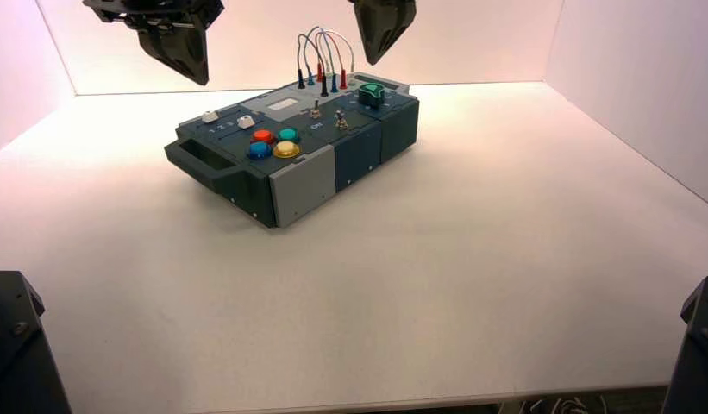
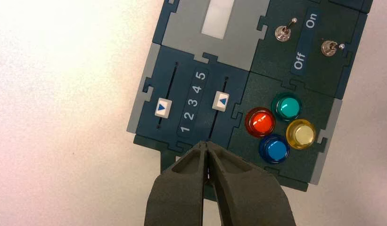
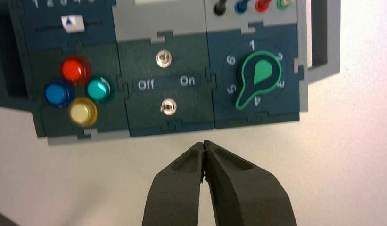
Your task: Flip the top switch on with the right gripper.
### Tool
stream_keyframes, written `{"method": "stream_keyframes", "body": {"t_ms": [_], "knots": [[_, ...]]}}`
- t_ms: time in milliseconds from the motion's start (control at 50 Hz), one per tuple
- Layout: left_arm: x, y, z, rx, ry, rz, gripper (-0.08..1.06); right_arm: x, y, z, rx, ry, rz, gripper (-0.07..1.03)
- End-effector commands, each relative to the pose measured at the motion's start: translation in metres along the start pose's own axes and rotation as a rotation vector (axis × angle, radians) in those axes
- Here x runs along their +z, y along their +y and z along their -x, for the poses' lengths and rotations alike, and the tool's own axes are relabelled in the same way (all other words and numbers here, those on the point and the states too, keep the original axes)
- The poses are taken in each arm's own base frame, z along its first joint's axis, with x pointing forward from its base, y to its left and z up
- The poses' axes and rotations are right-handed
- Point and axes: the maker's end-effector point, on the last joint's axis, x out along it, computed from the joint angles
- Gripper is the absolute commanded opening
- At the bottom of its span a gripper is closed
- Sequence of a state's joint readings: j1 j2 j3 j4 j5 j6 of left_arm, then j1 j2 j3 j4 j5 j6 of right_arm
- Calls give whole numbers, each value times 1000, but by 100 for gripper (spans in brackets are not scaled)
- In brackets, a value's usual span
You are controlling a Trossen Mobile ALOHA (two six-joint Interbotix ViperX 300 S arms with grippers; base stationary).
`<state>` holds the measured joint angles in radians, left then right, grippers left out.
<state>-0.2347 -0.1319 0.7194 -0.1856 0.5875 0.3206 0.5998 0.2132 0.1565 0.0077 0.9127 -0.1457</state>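
Observation:
The top switch (image 1: 316,109), a tiny toggle on a brassy ring, stands on the box (image 1: 298,194) near the grey display panel, with a silvery toggle (image 1: 340,119) beside it. From the wrist views the top switch (image 3: 163,58) (image 2: 282,32) lies beside an "Off"/"On" label; which way its lever is thrown I cannot tell. My right gripper (image 1: 382,30) (image 3: 204,143) hangs shut and empty, high behind the box, its tips over bare table just off the box's edge nearest the silvery toggle (image 3: 168,107). My left gripper (image 1: 173,43) (image 2: 206,143) is shut and empty too, raised over the slider end.
On the box sit red (image 1: 262,135), teal (image 1: 288,134), blue (image 1: 259,149) and yellow (image 1: 286,148) buttons, two white sliders (image 1: 245,122), a green knob (image 1: 372,93) and looped wires (image 1: 324,52). Dark arm bases (image 1: 14,345) fill the near corners. White walls (image 1: 626,78) close in the table.

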Motion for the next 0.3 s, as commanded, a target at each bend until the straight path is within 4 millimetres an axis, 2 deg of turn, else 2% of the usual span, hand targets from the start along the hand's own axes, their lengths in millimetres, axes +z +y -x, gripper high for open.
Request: {"method": "stream_keyframes", "body": {"t_ms": [20, 300], "knots": [[11, -2, 10, 3, -42, -11, -3, 6, 0, 26, -9, -67, 5, -2], [12, -5, 11, 0, -46, -20, -3, -3, 1, 31, -9, -68, 5, -2]]}}
